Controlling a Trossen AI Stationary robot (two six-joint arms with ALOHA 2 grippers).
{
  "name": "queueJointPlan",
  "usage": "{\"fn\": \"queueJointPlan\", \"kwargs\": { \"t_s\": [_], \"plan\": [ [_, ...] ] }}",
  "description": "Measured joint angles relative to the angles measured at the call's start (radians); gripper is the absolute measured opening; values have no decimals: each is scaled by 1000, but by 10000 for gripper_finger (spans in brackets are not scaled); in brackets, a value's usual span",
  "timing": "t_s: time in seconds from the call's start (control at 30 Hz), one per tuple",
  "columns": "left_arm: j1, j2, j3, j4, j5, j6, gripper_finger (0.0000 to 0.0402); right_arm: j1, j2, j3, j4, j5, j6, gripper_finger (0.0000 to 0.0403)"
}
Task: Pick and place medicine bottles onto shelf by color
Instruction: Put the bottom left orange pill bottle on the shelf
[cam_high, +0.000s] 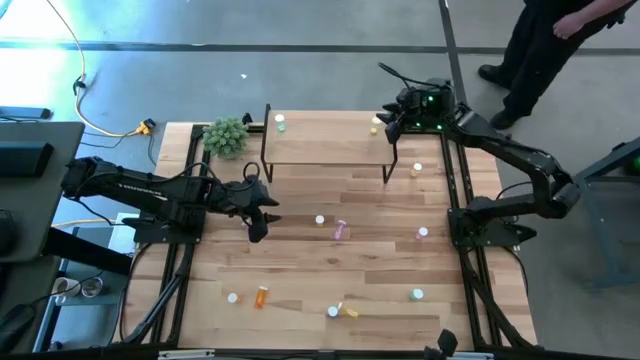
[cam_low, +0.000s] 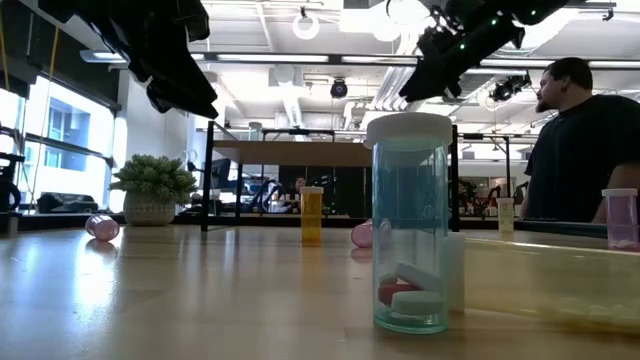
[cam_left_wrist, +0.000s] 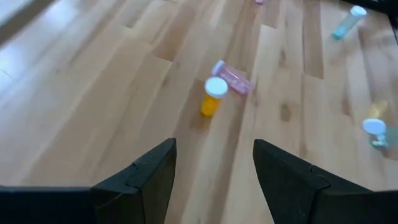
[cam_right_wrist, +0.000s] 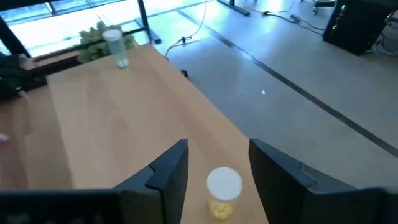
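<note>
Bare shelf (cam_high: 325, 140) between green and yellow bottles (cam_high: 376, 126)

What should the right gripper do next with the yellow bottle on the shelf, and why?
Probably lift straight up and pull back. The right gripper is open over the shelf, and the yellow bottle stands upright between its fingers, apparently set down. A green bottle already stands at the shelf's other end. The left gripper is open short of an orange bottle.
</note>
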Motion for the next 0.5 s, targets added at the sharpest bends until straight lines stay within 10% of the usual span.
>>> {"fn": "queueJointPlan", "kwargs": {
  "t_s": [0.5],
  "plan": [
    [-209, 0, 0, -120, 71, -213, 202, 216, -47, 0, -104, -1, -5, 161]
  ]
}}
